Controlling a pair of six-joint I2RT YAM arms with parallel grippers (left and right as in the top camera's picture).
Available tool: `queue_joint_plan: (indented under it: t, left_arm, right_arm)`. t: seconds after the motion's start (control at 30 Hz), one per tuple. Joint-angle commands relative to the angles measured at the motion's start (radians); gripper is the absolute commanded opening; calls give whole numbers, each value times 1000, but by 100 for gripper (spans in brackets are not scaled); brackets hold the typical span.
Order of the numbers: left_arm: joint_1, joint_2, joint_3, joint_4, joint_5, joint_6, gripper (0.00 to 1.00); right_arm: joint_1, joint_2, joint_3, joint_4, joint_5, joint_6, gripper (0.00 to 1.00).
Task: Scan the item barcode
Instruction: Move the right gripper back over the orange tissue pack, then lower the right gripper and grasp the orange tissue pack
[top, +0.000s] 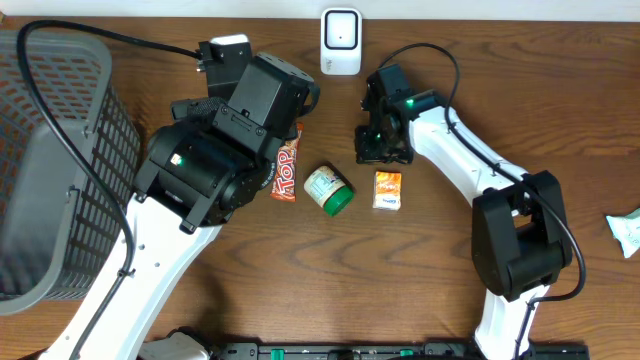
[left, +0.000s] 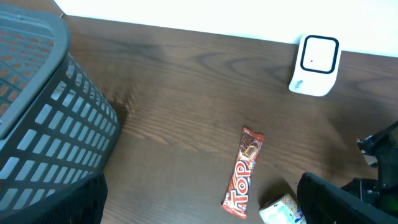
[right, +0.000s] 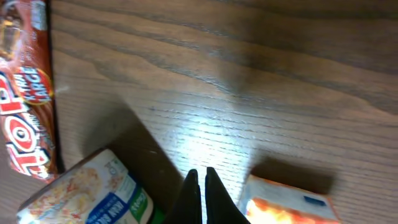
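Note:
The white barcode scanner (top: 341, 40) stands at the table's back edge and also shows in the left wrist view as the scanner (left: 315, 65). Three items lie in a row: a red Top candy bar (top: 287, 170), a green-lidded jar (top: 329, 189) and an orange box (top: 387, 189). My left gripper (left: 199, 214) hangs open above the table, holding nothing. My right gripper (right: 200, 186) is shut and empty, low over bare wood between the jar (right: 93, 193) and the orange box (right: 292, 208).
A grey mesh basket (top: 50, 170) fills the left side, close to my left arm (top: 210, 160). A white and green packet (top: 627, 232) lies at the right edge. A black cable runs from the left arm over the basket to the left wrist.

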Motion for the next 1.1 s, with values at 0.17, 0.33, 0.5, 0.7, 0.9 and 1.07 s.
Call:
queue_joint_plan:
  t: [0.17, 0.33, 0.5, 0.7, 0.9, 1.07]
  left_arm:
    - [5, 3, 8, -13, -9, -13, 98]
    - [5, 3, 8, -14, -9, -13, 98]
    - [5, 3, 8, -19, -5, -13, 98]
    - [5, 3, 8, -21, 14, -13, 98]
    - [5, 3, 8, -28, 14, -13, 98]
    - [5, 3, 8, -28, 14, -13, 98]
  right_arm:
    - [6, 28, -22, -42, 34, -15, 1]
    - [7, 28, -45, -42, 35, -23, 1]
    - [5, 28, -91, -23, 35, -23, 1]
    - [-1, 28, -153, 4, 72, -21, 1]
    - [-13, 27, -153, -32, 285, 116, 1]
    - [-64, 27, -152, -101, 357, 275, 1]
